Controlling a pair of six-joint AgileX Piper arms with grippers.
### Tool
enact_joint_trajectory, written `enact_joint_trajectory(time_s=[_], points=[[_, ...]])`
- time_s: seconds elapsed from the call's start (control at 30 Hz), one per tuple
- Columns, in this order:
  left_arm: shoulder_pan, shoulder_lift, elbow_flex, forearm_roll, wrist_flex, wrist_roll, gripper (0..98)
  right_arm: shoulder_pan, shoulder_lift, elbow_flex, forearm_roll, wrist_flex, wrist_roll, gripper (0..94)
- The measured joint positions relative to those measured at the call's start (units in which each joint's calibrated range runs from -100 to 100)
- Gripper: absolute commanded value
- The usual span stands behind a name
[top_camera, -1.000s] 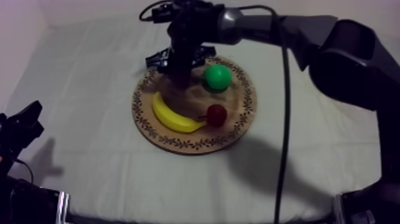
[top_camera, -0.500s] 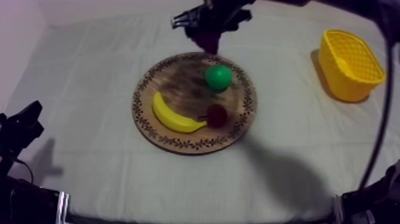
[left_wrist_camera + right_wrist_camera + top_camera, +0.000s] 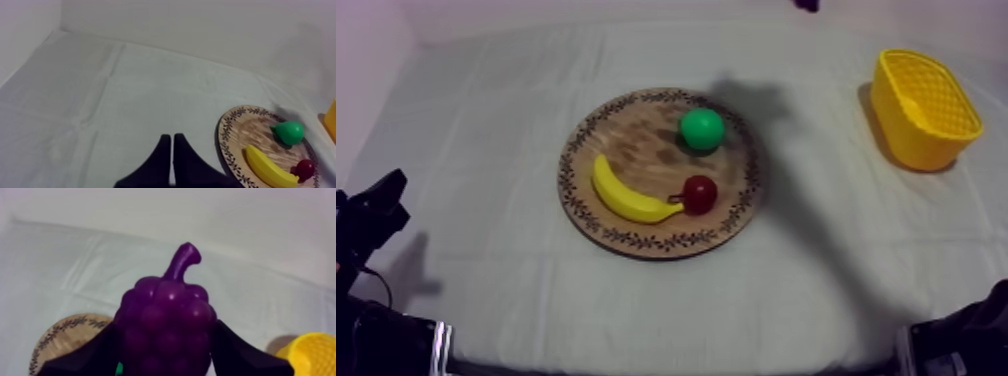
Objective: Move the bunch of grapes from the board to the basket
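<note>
- The right gripper (image 3: 167, 343) has its fingers (image 3: 87, 355) clamped on the bunch of grapes (image 3: 167, 315), one black finger against each flank. The purple stem points up.
- The grapes hang in the air above the bench (image 3: 486, 120), touching neither the wooden board (image 3: 636, 150) nor the yellow basket (image 3: 896, 70). In the right wrist view the board's patterned rim lies below them on one side and the basket's rim on the other.
- From above, a small purple shape (image 3: 806, 4) sits at the far edge of the scene, between board and basket from left to right. It is the bunch of grapes in the right gripper.
- The board lies in the middle of the bench. It carries a banana (image 3: 626, 195) at its near left, a pear (image 3: 702, 129) at its far right and a small red fruit (image 3: 699, 194) at its near right, just beside the banana's right tip.
- The basket stands at the far right of the bench, well apart from the board.
- The left gripper (image 3: 371, 215) sits low at the near left, well apart from the board. In the left wrist view its fingers (image 3: 162, 160) lie together as a narrow wedge over the cloth.
</note>
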Motion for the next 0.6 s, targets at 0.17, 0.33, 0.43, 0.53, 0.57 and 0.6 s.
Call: enact_joint_trajectory(time_s=[0.17, 0.33, 0.43, 0.53, 0.57, 0.6], points=[[0.00, 0.00, 0.00, 0.00, 0.00, 0.00, 0.1, 4.71, -5.47, 4.36, -0.60, -4.88, 3.51, 37.4], [0.00, 0.00, 0.00, 0.00, 0.00, 0.00, 0.1, 10.05, -9.28, 7.96, -1.04, -8.93, 6.61, 37.2], [0.00, 0.00, 0.00, 0.00, 0.00, 0.00, 0.1, 13.06, -9.82, 8.40, -1.21, -9.62, 7.32, 37.0], [0.00, 0.00, 0.00, 0.00, 0.00, 0.00, 0.1, 16.02, -9.41, 9.25, -0.93, -8.55, 7.12, 36.5], [0.00, 0.00, 0.00, 0.00, 0.00, 0.00, 0.1, 17.00, -9.11, 9.53, -0.86, -7.83, 6.96, 36.4], [0.00, 0.00, 0.00, 0.00, 0.00, 0.00, 0.1, 17.95, -8.65, 9.94, -0.70, -7.34, 6.89, 36.2]])
